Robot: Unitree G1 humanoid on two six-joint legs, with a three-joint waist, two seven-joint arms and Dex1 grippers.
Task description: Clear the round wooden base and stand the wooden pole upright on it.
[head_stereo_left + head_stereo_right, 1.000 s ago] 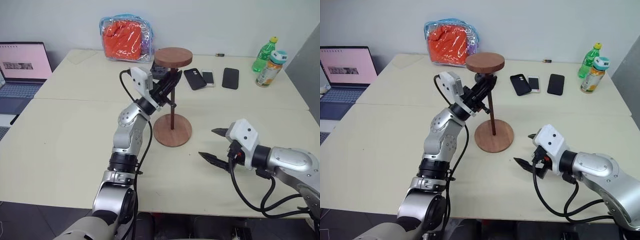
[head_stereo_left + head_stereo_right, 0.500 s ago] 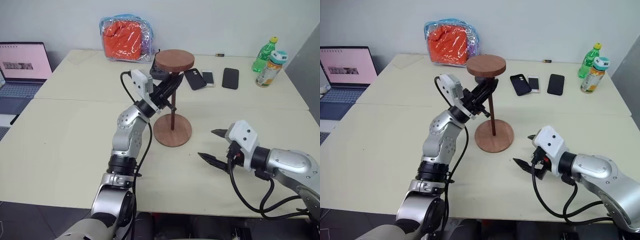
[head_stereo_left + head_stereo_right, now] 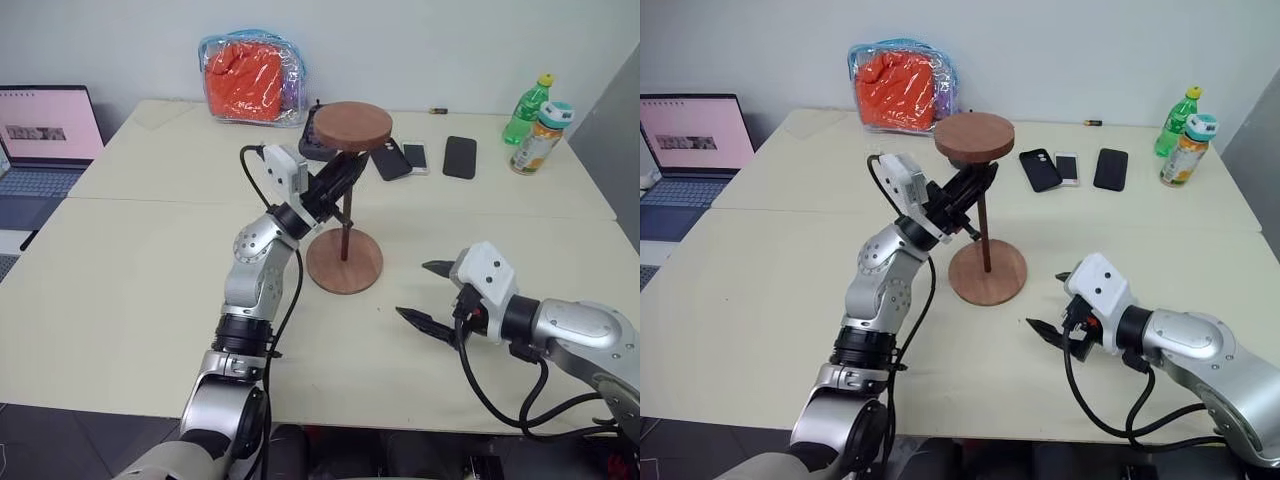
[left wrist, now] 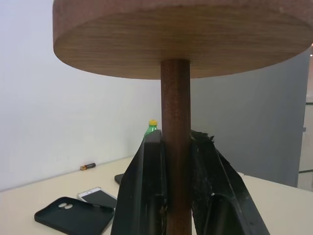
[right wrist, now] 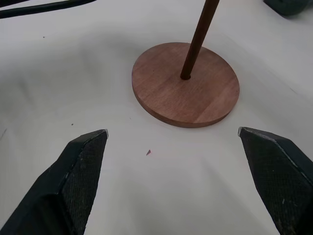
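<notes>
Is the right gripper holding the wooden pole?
No, the right gripper is open above bare table, apart from the wooden pole standing in the round wooden base.

wooden pole upright on round wooden base mid-table, phones behind, laptop far left

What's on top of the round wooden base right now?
Only the wooden pole, standing in the round wooden base's centre hole, the left end effector shut on it. The hole's depth is hidden.

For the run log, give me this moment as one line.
left gripper: shut on pole | pole: upright in base hole | right gripper: open, beside base | table
</notes>
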